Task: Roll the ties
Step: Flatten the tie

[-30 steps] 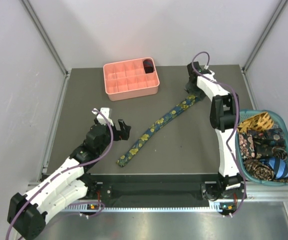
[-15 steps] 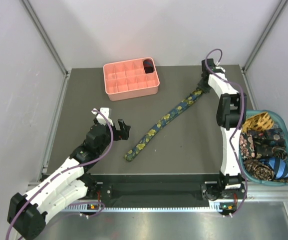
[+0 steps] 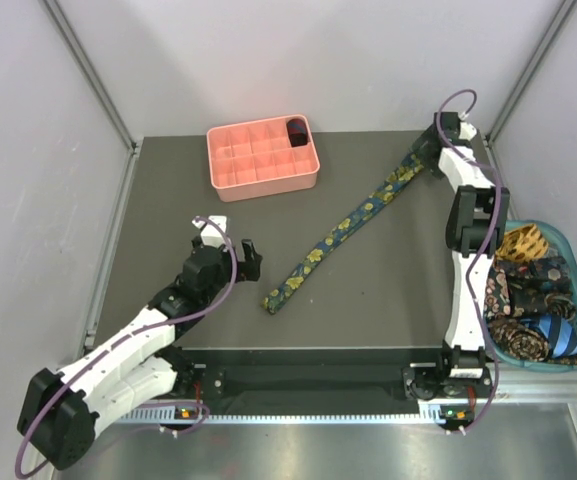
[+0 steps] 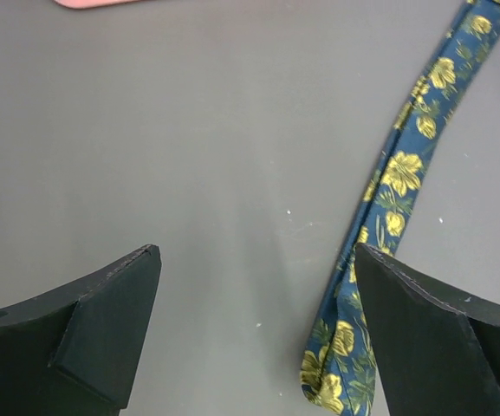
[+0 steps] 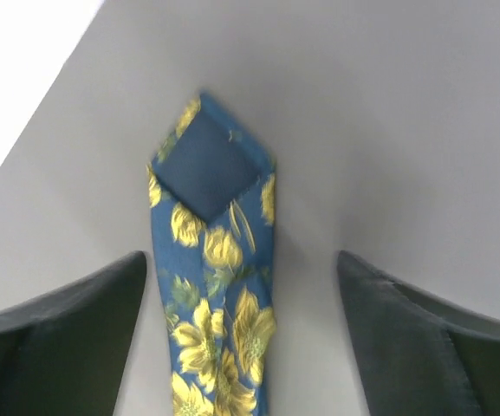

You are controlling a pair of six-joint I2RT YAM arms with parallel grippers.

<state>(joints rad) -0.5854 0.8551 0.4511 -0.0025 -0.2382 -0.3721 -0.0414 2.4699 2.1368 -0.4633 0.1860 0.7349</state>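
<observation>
A navy tie with yellow flowers (image 3: pixel 353 220) lies stretched diagonally across the table, its narrow end (image 3: pixel 273 300) near the front. Its wide pointed end (image 5: pixel 211 251) lies flat at the back right. My right gripper (image 3: pixel 428 160) hovers over that wide end, open, the fabric between its jaws (image 5: pixel 241 260) but not pinched. Just left of the narrow end, my left gripper (image 3: pixel 245 257) is open and empty (image 4: pixel 256 260). The folded tip of the tie (image 4: pixel 340 373) sits just beyond the right gripper's fingertips. A dark rolled tie (image 3: pixel 296 131) sits in one tray compartment.
The salmon-pink grid tray (image 3: pixel 258 160) stands at the back centre. A teal basket (image 3: pixel 571 242) off the table's right edge holds several more ties, some coiled. The white enclosure walls close in behind and beside the right gripper.
The right gripper pulled the tie's wide end toward the back right corner, straightening the tie, and now stands open over it. The narrow end slid right. The left gripper lowered slightly.
</observation>
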